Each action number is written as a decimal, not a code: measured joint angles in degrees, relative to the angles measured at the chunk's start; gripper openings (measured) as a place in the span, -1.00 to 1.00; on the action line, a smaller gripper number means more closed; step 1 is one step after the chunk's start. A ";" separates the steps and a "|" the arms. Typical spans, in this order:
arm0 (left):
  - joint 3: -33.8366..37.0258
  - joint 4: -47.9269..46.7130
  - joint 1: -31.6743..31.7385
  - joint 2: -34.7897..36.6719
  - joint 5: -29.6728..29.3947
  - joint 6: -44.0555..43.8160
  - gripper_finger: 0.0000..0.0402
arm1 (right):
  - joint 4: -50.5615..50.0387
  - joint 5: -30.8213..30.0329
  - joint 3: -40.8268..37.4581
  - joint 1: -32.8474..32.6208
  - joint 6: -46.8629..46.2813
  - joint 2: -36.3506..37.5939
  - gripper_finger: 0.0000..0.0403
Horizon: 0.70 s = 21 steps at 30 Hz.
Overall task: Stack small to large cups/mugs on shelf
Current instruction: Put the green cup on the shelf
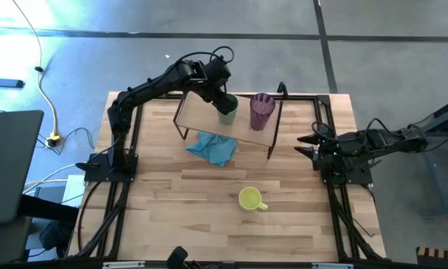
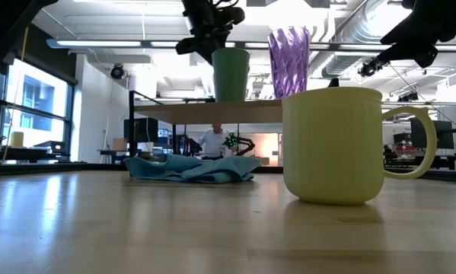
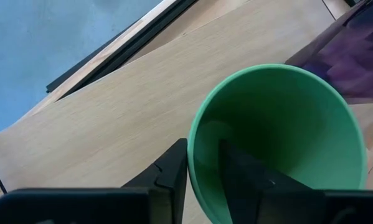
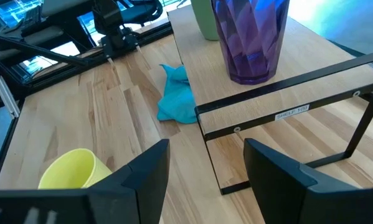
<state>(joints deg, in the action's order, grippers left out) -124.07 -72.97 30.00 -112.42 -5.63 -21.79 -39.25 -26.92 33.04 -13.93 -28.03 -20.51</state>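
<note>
Overhead layout, read from left to right. The left arm reaches from its base at the table's left edge toward the far side, ending above the shelf (image 1: 227,119), a low rectangular board of pale, smooth wood on thin dark metal legs that stands near the table's far edge. The left gripper (image 3: 202,165) straddles the rim of the green cup (image 1: 227,112): one dark finger lies outside the wall and the other inside it, not closed on the thin rim. The cup is handleless, smooth and matte, and flares slightly toward its round mouth; in the low view its base meets the board near the middle of the shelf. Just beside it, toward the shelf's right end, stands the purple tumbler (image 1: 262,110), taller, translucent, with a faceted, ridged wall that tapers to its foot; the two vessels stand close together but apart. A crumpled teal cloth (image 1: 212,148) lies on the tabletop at the shelf's near edge, partly under the board.

The tabletop (image 1: 171,217) is butcher-block wood in long light planks. On it, near the middle, sits the yellow mug (image 1: 250,198), short, cylindrical and glossy, upright with its loop handle pointing right, well apart from the shelf.

The right gripper (image 4: 205,171) waits at the table's right edge, its two broad dark fingers spread wide and holding nothing, aimed at the shelf's right end.
</note>
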 joint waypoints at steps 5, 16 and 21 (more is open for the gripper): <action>-0.02 0.07 0.00 0.00 0.00 0.45 -0.60 | -0.57 0.00 0.00 0.00 0.00 0.00 -0.02; -2.13 0.41 0.00 0.02 0.00 1.96 -0.60 | -0.80 0.04 0.00 0.02 -0.17 0.00 -0.02; -5.80 0.24 0.00 0.02 -0.89 2.06 -0.60 | -0.77 0.41 0.00 0.02 -0.54 0.00 -0.02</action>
<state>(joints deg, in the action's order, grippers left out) -129.87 -72.73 30.00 -112.40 -6.52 -19.73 -40.02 -26.51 33.04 -13.91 -28.57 -20.51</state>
